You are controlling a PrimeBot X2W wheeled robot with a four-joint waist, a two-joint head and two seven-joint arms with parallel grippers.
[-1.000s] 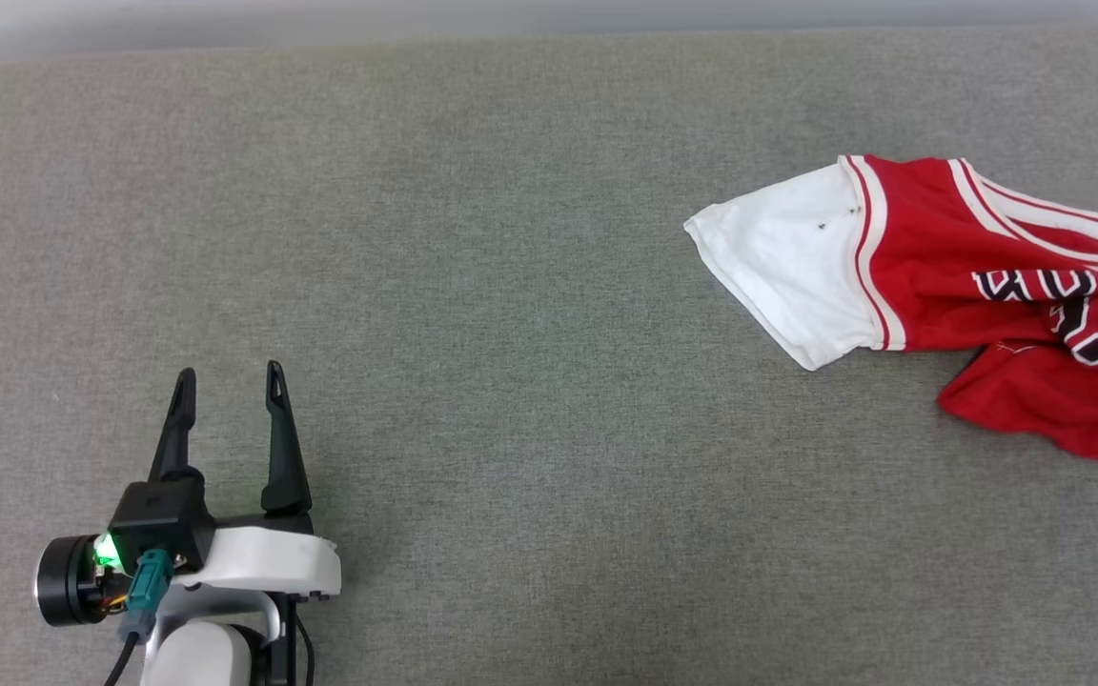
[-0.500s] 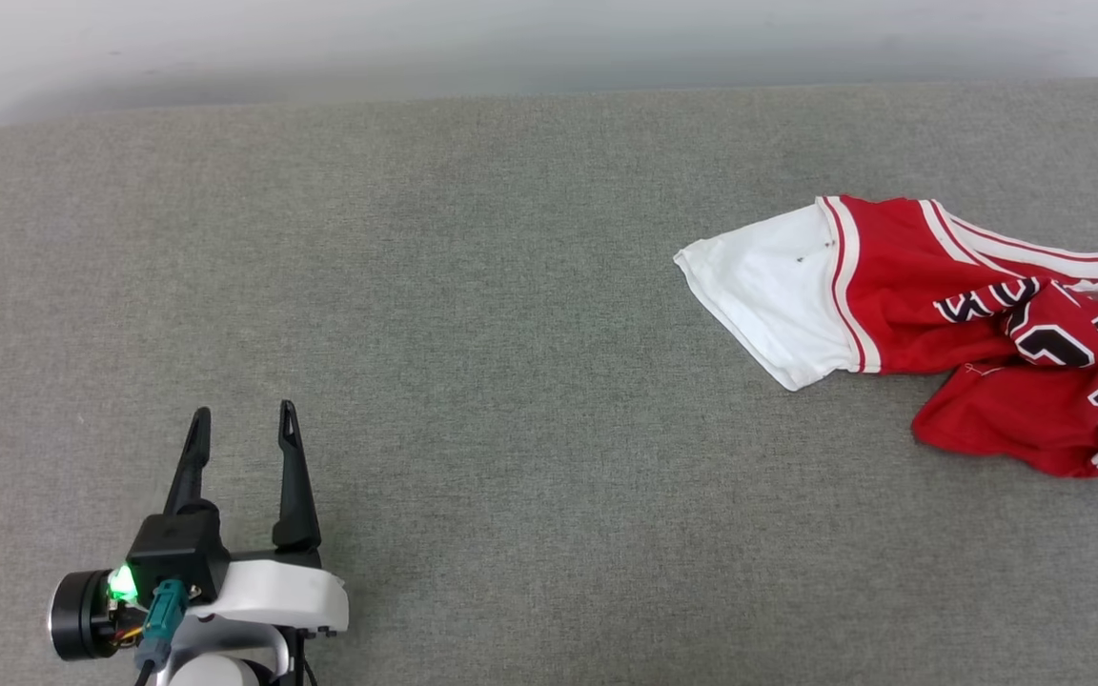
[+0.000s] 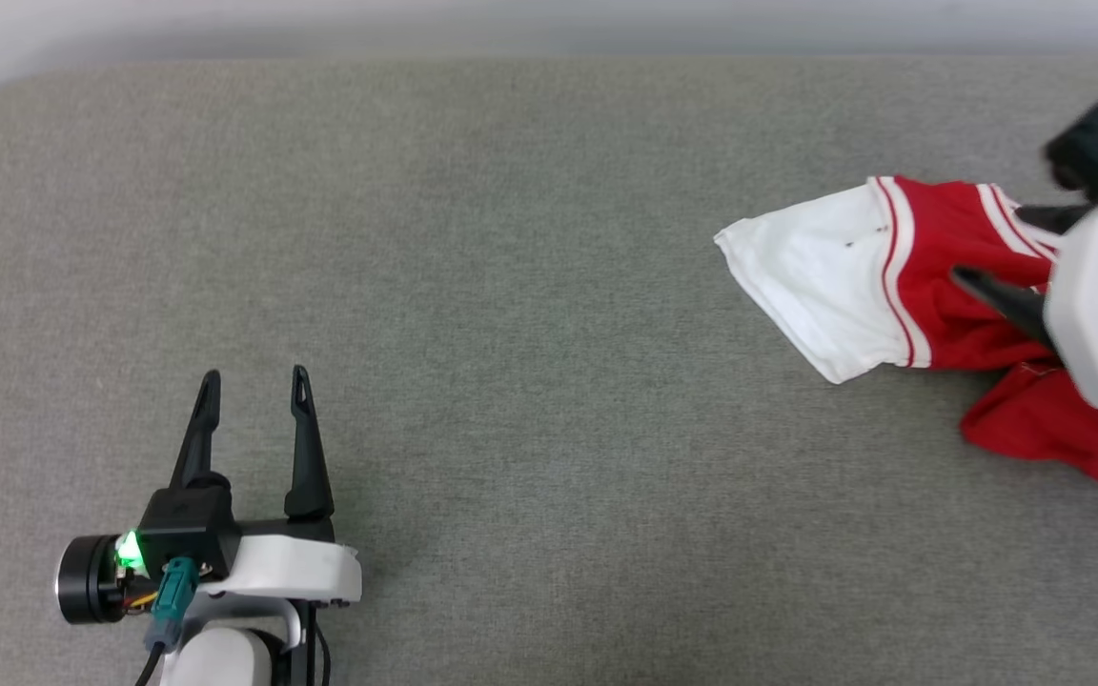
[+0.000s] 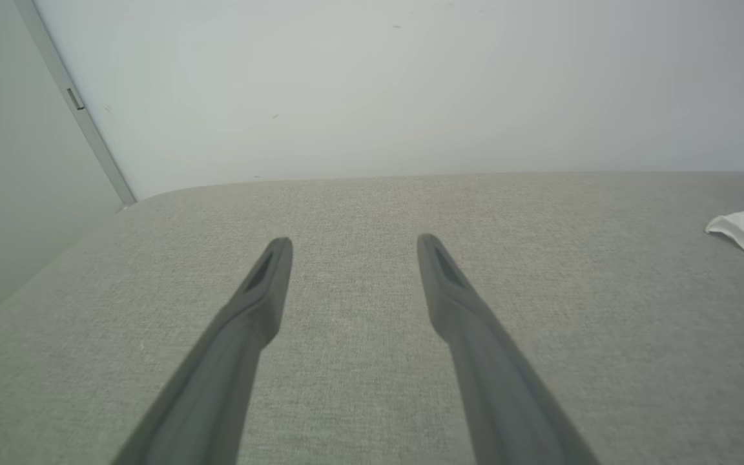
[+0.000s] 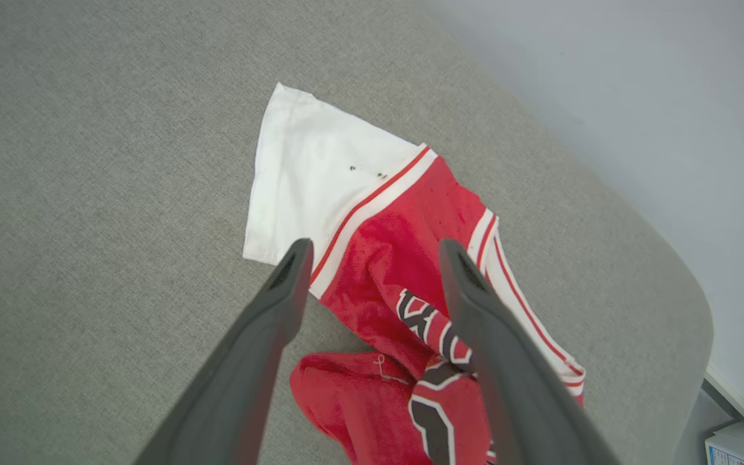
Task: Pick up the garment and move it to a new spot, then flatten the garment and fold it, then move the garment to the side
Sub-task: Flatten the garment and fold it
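— Where is the garment (image 3: 930, 286) now?
— Crumpled at the right of the grey cloth surface (image 3: 530, 286), its white sleeve (image 3: 821, 286) spread flat toward my left, the red body bunched up with the lettering folded over
— And your grippers?
— My right gripper (image 5: 375, 244) hangs above the red part, fingers wide apart, gripping nothing. My left gripper (image 3: 254, 374), equally wide and empty, sits over bare cloth, well apart from it
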